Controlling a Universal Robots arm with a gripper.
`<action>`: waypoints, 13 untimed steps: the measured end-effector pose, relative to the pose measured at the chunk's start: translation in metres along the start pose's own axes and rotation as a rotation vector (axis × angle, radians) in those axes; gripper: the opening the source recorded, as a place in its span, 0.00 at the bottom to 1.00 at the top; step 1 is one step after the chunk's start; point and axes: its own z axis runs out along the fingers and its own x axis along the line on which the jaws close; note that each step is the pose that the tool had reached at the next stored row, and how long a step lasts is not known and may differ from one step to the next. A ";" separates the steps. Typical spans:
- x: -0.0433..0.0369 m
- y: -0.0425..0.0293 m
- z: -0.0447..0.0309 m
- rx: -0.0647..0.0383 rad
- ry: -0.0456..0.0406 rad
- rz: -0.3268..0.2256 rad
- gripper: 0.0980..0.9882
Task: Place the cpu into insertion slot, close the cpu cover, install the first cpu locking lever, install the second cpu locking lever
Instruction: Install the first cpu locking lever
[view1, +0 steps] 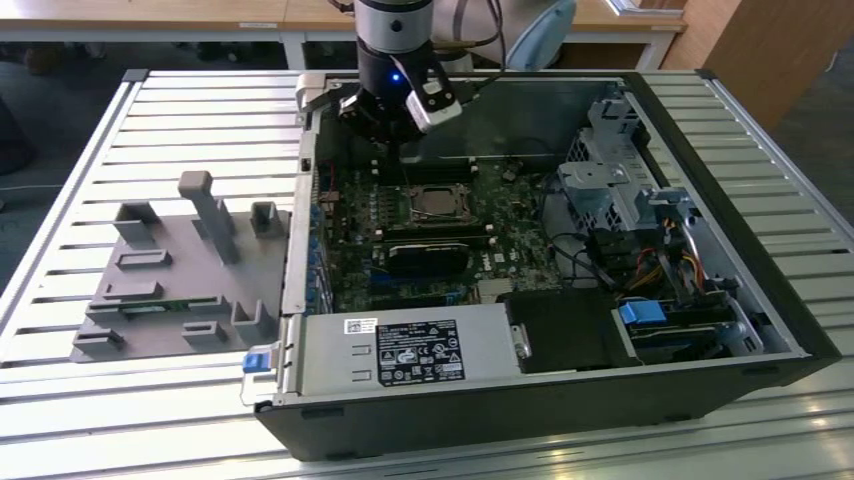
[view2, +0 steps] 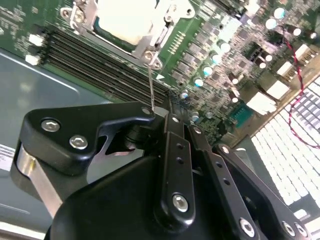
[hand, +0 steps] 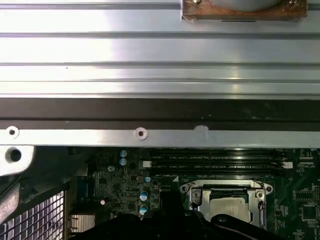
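The gripper (view1: 390, 132) hangs low inside the open computer case (view1: 534, 425), over the far edge of the green circuit board (view1: 350, 262) as the exterior view shows it, just behind the insertion slot (view1: 414, 205). In the second wrist view the fingers (view2: 169, 116) are drawn together just beside the free end of a thin wire locking lever (view2: 151, 85), which runs straight from the gripper's tip to the near corner of the socket.

The cpu (hand: 227, 205) lies flat in the slot, its pale metal top showing through the square window of the cpu cover (hand: 196, 199). The cover is folded down over it, its silvery frame lying along the chip's edges. Beside the socket, the long black memory slots (view2: 90, 60) run in parallel rows between it and the case wall.

The case lies on its side on a slatted metal table (view1: 80, 400). A labelled silver box (view1: 400, 350) fills the near corner of the case. To the exterior view's left, right beside the case, a grey holder (view1: 174, 280) with upright posts sits on the table.
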 end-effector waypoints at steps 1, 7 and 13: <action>-0.0023 0.0001 0.0002 0.000 0.0000 0.000 0.01; -0.0195 0.0010 0.0012 0.000 -0.0001 0.000 0.01; -0.0380 0.0014 0.0025 0.000 -0.0001 0.000 0.01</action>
